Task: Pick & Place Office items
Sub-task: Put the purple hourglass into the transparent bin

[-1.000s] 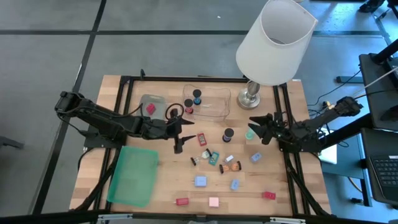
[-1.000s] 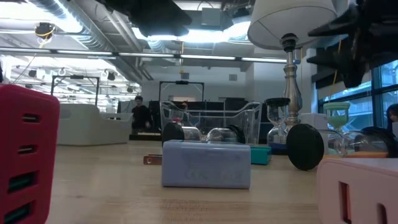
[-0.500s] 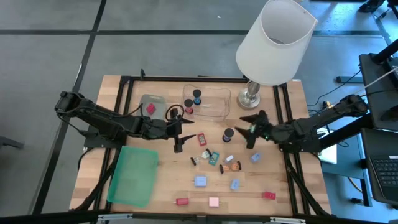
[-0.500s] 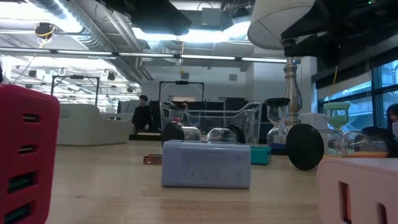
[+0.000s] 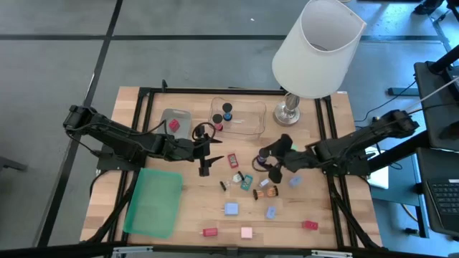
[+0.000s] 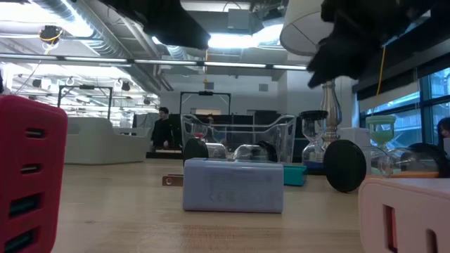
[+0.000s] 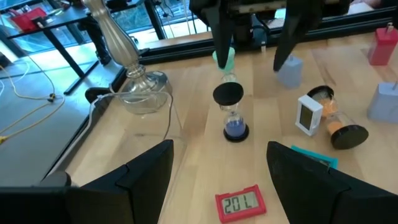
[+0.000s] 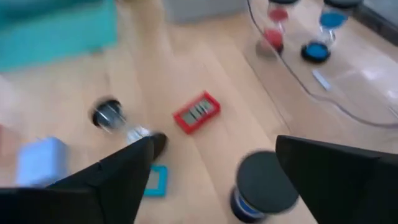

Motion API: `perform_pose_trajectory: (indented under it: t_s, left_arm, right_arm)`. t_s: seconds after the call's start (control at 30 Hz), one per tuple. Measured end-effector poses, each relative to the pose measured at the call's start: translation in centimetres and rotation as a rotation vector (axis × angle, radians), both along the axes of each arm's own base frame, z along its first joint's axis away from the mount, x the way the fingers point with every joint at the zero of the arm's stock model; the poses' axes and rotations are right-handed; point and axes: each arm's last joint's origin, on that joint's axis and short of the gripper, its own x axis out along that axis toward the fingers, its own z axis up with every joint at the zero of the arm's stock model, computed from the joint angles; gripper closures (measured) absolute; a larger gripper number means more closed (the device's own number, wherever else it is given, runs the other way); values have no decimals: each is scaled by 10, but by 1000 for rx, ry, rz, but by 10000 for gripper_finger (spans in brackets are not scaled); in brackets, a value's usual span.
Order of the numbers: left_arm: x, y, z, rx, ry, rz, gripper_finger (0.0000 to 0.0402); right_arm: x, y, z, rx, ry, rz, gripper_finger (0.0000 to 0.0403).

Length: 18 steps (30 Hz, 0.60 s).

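Many office items lie scattered over the wooden table. A dark-topped hourglass with blue sand [image 5: 263, 153] [image 7: 231, 112] stands upright on its base near the middle. A red timer [image 5: 232, 160] [image 8: 197, 112] lies left of it. My right gripper [image 5: 275, 159] [image 8: 214, 180] hovers open just right of and above the hourglass [image 8: 264, 186] and touches nothing. My left gripper [image 5: 206, 154] [image 7: 217, 180] hangs open and holds nothing, left of the red timer [image 7: 239, 202]. A green-topped hourglass [image 7: 225, 59] stands right of the dark one.
A clear tray [image 5: 247, 125] at the back holds a red hourglass [image 5: 217, 123] and a blue one [image 5: 226, 111]. The lamp [image 5: 315, 50] stands at the back right. A green lid [image 5: 154, 201] lies front left. Small blue, red and pink blocks [image 5: 231, 208] lie toward the near edge.
My right gripper has swung from the table's right side toward the left, over the green-topped hourglass to the dark-topped one. It has rolled and tipped as it went. My left arm has kept still.
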Motion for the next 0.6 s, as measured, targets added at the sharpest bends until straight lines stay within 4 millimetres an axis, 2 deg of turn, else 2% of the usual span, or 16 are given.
perform_pose_trajectory:
  t_s: [0.23,0.37,0.6]
  left_arm:
    - [-1,0,-3,6,31,0,146]
    - [-2,1,-4,13,52,0,146]
    - [-1,7,-5,54,66,4,146]
  right_arm:
    - [6,1,-15,-175,135,172,51]
    - [8,-2,-16,-269,158,181,61]
    - [14,-20,-28,-153,203,111,64]
